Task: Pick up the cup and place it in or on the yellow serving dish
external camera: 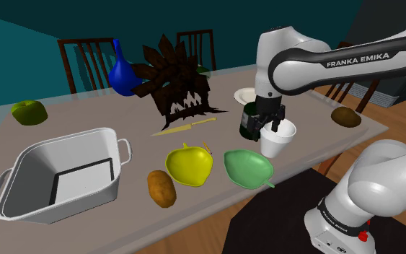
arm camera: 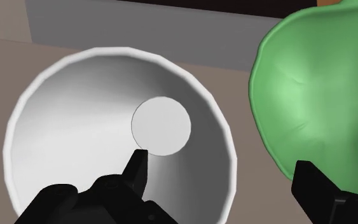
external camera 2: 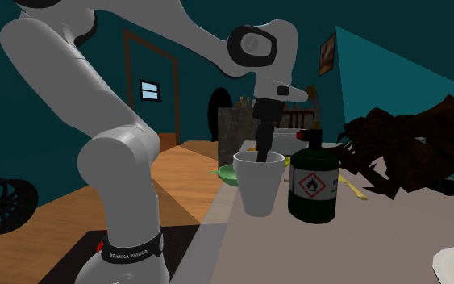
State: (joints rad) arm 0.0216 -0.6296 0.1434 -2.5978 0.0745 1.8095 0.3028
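The pincer [arm camera: 220,159], open, straddles the rim of the white cup [arm camera: 75,127] to pinch its wall. The yellow dish [external camera: 189,164] waits at lower centre.

The gripper [external camera: 273,125] hangs at the white cup's [external camera: 279,141] rim beside a dark bottle [external camera: 249,121]; the yellow dish [external camera: 189,164] lies near a green dish [external camera: 248,168].

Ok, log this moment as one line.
phase: pre-grasp | gripper: open, straddling rim | white tapered cup: upright on table, unheld | yellow shallow serving dish: empty
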